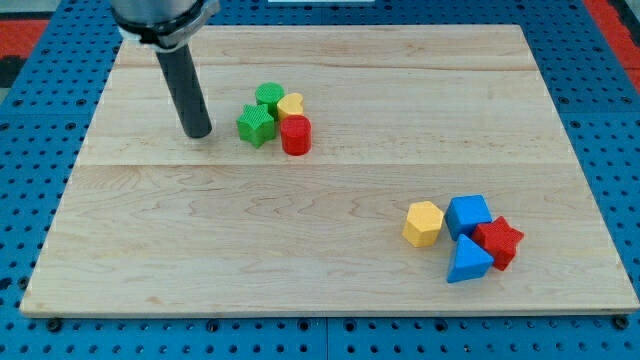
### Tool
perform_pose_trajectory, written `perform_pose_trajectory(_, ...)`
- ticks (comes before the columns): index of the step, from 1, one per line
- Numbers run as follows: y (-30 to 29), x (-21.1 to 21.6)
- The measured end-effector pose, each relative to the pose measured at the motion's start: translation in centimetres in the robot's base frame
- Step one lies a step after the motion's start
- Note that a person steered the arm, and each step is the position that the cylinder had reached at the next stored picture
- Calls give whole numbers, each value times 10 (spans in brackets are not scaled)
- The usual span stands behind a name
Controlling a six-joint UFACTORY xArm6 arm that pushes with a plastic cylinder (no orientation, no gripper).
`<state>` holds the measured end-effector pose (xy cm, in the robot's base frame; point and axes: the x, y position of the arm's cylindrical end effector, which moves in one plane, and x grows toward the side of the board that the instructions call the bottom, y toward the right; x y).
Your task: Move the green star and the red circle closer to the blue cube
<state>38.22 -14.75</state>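
Observation:
The green star (256, 125) lies in the upper middle of the wooden board, a narrow gap from the red circle (296, 134) to its right. The blue cube (468, 215) sits far off at the lower right. My tip (198, 132) rests on the board just left of the green star, a small gap apart from it.
A green circle (269, 97) and a yellow heart (291, 104) sit right behind the star and the red circle. Around the blue cube are a yellow hexagon (424, 223), a red star (499, 241) and a blue triangle (468, 261). The board (320, 290) lies on a blue pegboard.

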Motion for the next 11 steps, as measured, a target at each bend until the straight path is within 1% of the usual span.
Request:
perform_pose_trajectory(1,58,1)
perform_pose_trajectory(2,110,30)
perform_pose_trajectory(3,119,33)
perform_pose_trajectory(4,161,33)
perform_pose_trajectory(5,221,87)
perform_pose_trajectory(6,223,97)
perform_pose_trajectory(7,208,53)
perform_pose_trajectory(8,237,14)
perform_pose_trajectory(9,279,27)
perform_pose_trajectory(10,310,54)
perform_pose_trajectory(11,314,59)
